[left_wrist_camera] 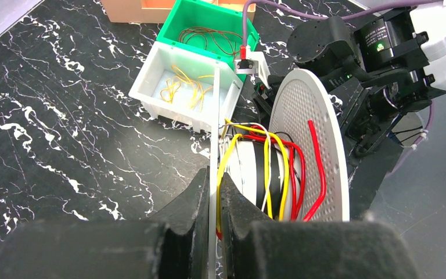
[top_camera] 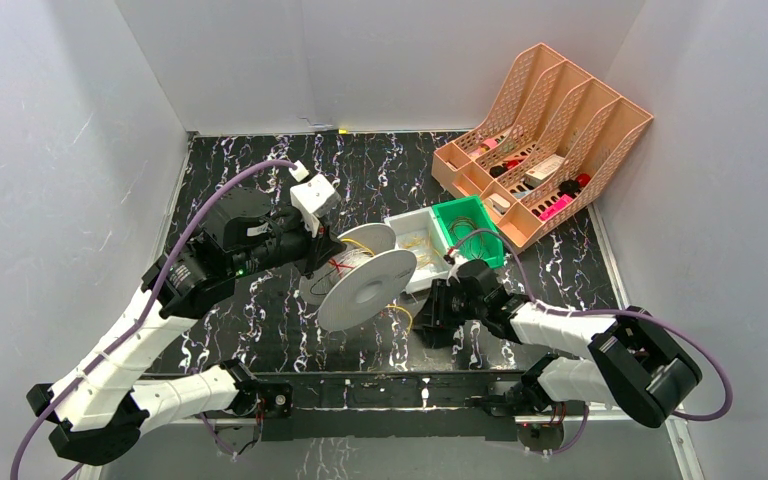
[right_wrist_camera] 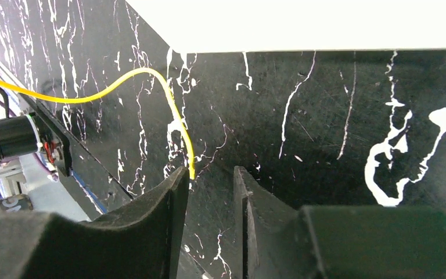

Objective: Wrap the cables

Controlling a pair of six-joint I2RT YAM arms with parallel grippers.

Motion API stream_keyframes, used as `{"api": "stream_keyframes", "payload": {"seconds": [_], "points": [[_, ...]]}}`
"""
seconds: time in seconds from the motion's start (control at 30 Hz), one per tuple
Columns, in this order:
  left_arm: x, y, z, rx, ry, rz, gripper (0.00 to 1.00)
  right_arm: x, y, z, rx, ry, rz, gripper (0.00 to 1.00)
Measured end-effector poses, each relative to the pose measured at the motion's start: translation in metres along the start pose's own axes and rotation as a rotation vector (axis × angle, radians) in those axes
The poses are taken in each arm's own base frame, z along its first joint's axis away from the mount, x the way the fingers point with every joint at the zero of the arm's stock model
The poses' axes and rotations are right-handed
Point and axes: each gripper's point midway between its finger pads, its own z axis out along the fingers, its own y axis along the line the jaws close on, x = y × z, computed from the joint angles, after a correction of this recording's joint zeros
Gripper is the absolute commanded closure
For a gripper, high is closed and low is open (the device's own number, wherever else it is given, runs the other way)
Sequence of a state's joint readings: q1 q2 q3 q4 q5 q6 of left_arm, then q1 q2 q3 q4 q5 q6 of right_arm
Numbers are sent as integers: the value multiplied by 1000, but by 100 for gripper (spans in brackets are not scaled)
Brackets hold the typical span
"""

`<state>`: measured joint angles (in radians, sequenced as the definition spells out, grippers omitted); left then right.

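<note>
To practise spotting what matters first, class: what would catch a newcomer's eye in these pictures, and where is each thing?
A big white spool, wound with yellow and red wire, fills the middle of the scene, one rim pinched by the left gripper. A loose yellow cable arcs down to the right gripper, whose jaws stand open. A peach file rack sits at back right.

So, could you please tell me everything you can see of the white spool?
The white spool looks like plastic: two round flanges, one perforated with small holes, joined by a core. It is tilted, beside the white bin. Loosely wound on the core are yellow cables and red wires; one red wire crosses the perforated flange. The left gripper is shut on the thin edge of the other flange. Whether it touches the table I cannot tell.
</note>
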<state>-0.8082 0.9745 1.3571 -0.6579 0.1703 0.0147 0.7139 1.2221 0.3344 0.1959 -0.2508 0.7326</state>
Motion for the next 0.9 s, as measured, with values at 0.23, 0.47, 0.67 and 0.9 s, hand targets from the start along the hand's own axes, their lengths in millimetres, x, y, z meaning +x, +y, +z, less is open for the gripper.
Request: {"api": "stream_keyframes", "payload": {"seconds": [0.23, 0.47, 0.67, 0.9], "points": [[-1, 1, 0, -8, -6, 1, 100, 1, 5, 1, -43, -16, 34, 58], [-1, 2, 0, -11, -6, -2, 100, 4, 2, 2, -36, -26, 57, 74], [-1, 1, 0, -10, -6, -7, 100, 3, -4, 2, -12, -49, 65, 82], [-1, 1, 0, -10, -6, -8, 100, -2, 1, 3, -40, -74, 72, 61]]}}
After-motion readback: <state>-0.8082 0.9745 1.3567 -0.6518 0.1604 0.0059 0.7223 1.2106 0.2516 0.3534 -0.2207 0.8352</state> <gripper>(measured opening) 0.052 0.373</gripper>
